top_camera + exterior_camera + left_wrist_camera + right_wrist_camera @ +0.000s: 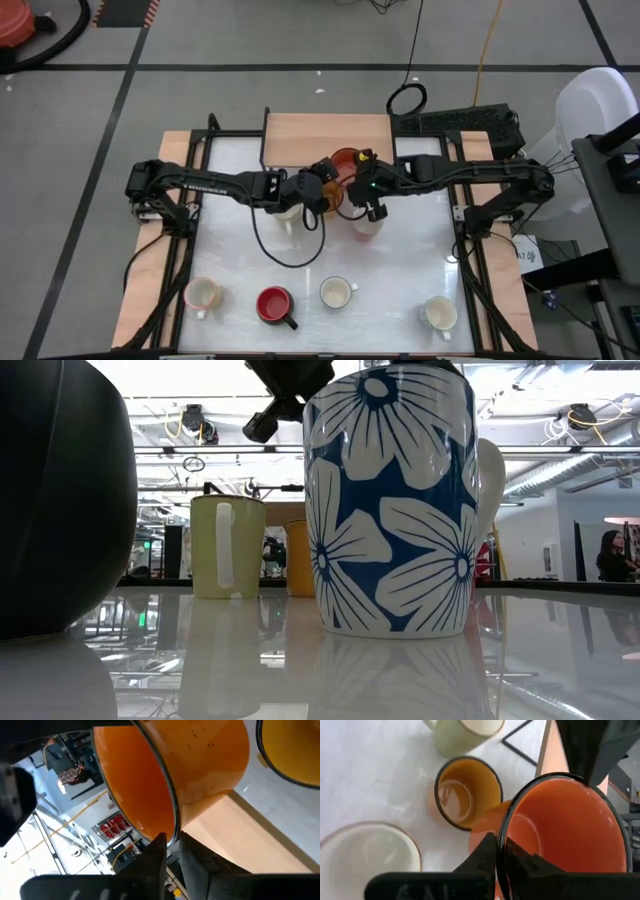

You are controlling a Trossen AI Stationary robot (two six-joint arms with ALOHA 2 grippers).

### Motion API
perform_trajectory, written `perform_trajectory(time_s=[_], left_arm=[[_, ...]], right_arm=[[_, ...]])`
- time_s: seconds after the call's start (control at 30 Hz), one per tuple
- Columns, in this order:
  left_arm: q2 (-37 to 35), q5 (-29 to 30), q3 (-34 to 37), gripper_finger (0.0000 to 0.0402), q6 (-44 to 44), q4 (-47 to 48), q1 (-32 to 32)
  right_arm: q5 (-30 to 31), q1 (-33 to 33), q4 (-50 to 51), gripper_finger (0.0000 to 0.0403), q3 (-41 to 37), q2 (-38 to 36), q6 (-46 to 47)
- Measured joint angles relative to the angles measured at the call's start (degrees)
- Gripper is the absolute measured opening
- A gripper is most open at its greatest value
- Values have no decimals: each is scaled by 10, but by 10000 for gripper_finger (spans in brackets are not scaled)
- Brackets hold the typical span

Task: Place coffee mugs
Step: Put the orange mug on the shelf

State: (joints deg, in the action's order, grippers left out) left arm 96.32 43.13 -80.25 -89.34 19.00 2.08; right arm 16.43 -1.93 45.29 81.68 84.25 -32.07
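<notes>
I am releasing the rim of an orange mug (200, 765) with my left gripper (172, 850), one finger inside the wall and one outside, jaws just opening around the thin dark-edged lip; in my left wrist view the mug is filling the upper centre of the frame, tilted, its mouth turned toward the left of the frame. My right gripper (501, 855) is holding the same orange mug (565, 827), jaws closed over its near rim, the open mouth filling the right half of my right wrist view. In the high view both grippers are meeting at the upper centre of the frame, left (318, 192) and right (372, 200) just beside each other, with the orange showing between them (343, 162) at the edge of the wooden board (320, 135). Everything is turning on that closeness: the one mug is lying straight ahead of both pairs of jaws, held by the rim in my right gripper as my left lets go. Beside the orange mug an amber-yellow mug (467, 792) is standing upright, with a cream mug (462, 732) beyond it and a white mug (370, 852) nearer. Along the bottom of the high view a cream mug (203, 295), a red mug (273, 304) and two white mugs (336, 292) (439, 313) are sitting in a loose row on the glossy white tabletop (230, 240). The low view is showing a blue flower-patterned mug (390, 500) up close. All are smooth, glazed, round-walled ceramic, likely slippery at the rim.
</notes>
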Motion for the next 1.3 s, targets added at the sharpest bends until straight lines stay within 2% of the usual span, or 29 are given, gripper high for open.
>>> perform_trajectory(time_s=[0.13,0.33,0.43,0.53,0.67,0.87,1.0,1.13,1.3], left_arm=[[-16,-19,0,98,20,7,7],[-67,-111,0,182,46,18,9],[-90,-131,0,200,47,32,5],[-107,-131,0,198,48,50,4],[-121,-151,0,175,81,49,6],[-129,-252,-40,140,157,85,4],[-129,-339,-91,136,194,136,1],[-126,-414,-121,136,242,211,-9],[-126,-461,-123,136,284,266,-24]], right_arm=[[-1,0,-4,4,0,0,-23],[-31,0,4,3,0,0,-40],[-47,0,10,3,11,0,-48],[-55,2,19,3,34,0,-59],[-96,0,50,3,84,0,-76],[-184,-14,117,3,177,19,-94],[-233,-23,169,3,234,59,-101],[-243,-22,215,3,280,99,-109],[-301,-23,250,3,324,141,-131]])
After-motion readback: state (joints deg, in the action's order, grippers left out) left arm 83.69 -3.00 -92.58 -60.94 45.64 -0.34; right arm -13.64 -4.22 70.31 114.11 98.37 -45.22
